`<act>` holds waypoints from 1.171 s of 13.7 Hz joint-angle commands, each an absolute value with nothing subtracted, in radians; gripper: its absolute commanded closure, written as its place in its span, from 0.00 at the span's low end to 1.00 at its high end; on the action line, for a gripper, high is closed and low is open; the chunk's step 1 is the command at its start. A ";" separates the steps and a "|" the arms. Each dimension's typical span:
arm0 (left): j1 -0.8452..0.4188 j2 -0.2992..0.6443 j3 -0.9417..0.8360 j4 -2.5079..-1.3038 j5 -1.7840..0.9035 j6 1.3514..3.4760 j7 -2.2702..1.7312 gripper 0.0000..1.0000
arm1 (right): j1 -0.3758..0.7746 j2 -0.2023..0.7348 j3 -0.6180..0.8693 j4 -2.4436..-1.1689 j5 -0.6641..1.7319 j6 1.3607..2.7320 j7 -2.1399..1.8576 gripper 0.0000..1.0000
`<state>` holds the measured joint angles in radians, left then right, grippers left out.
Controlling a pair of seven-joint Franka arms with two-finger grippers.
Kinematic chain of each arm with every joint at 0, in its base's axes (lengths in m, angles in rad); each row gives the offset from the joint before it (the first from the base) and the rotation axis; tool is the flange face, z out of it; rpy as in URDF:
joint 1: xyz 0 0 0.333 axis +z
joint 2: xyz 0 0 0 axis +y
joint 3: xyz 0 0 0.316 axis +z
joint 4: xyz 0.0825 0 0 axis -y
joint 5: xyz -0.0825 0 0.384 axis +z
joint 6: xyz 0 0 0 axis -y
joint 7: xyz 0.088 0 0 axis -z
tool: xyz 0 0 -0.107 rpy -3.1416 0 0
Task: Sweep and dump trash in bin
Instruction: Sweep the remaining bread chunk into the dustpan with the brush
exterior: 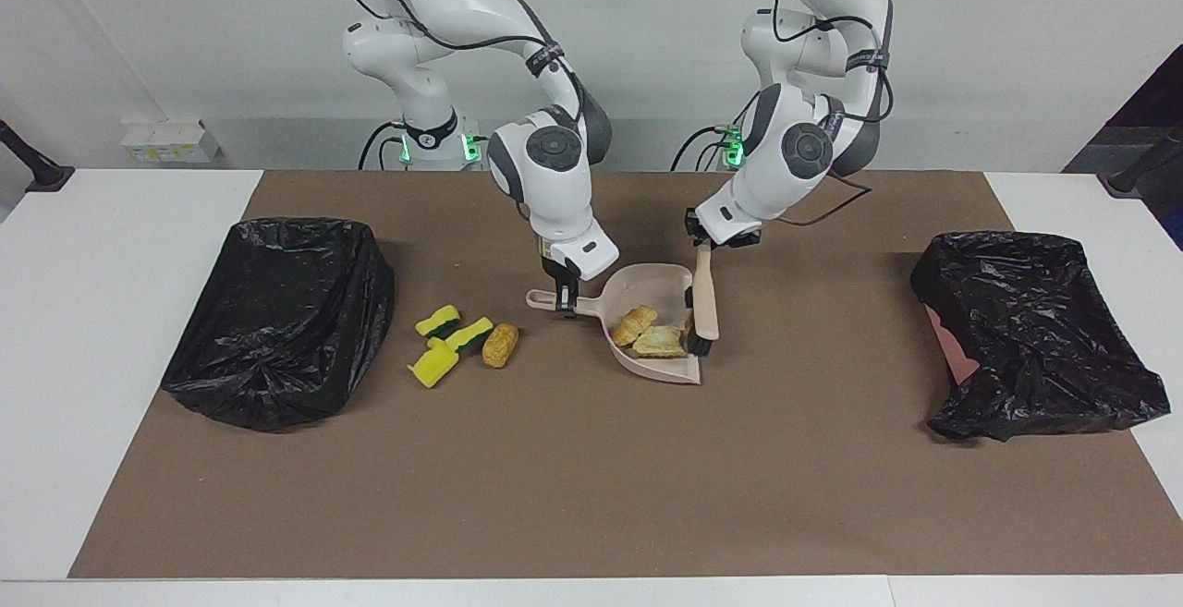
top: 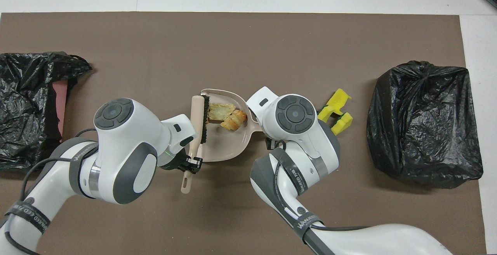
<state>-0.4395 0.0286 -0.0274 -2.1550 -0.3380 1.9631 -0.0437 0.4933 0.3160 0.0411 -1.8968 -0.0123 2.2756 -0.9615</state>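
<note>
My right gripper point(exterior: 564, 300) is shut on the handle of the beige dustpan point(exterior: 652, 279), which lies flat mid-table. Two pale pastry pieces point(exterior: 635, 323) point(top: 221, 111) lie in the pan. My left gripper point(exterior: 702, 242) point(top: 191, 165) is shut on the brush point(exterior: 706, 307) point(top: 197, 121), whose bristles stand at the pan's open mouth against the pastries. Three yellow sponges point(exterior: 438, 321) point(top: 336, 101) and a brown bun point(exterior: 500, 345) lie on the mat beside the pan, toward the right arm's end. In the overhead view the right wrist hides the bun and the right gripper.
A black-lined bin point(exterior: 277, 321) point(top: 425, 123) stands at the right arm's end of the brown mat point(exterior: 591, 478). A second black-lined bin point(exterior: 1035, 330) point(top: 27, 103), tipped and crumpled, lies at the left arm's end.
</note>
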 commanded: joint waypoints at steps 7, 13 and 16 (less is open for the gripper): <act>-0.396 -0.121 0.005 -2.118 -0.344 1.713 -0.087 1.00 | 0.471 0.290 0.041 -1.882 -0.054 2.198 -0.942 1.00; -0.454 -0.208 -0.012 -2.241 -0.261 1.782 -0.313 1.00 | 0.420 0.256 0.044 -1.887 -0.035 2.195 -0.950 1.00; -0.567 -0.248 -0.032 -2.335 -0.261 1.862 -0.454 1.00 | 0.417 0.247 0.046 -1.887 -0.032 2.204 -0.950 1.00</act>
<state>-0.4898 -0.1814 -0.0273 -2.2438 -0.2809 1.8008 -0.3647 0.4267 0.2722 0.0355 -1.8835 -0.0366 2.2155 -0.9591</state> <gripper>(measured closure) 0.731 0.670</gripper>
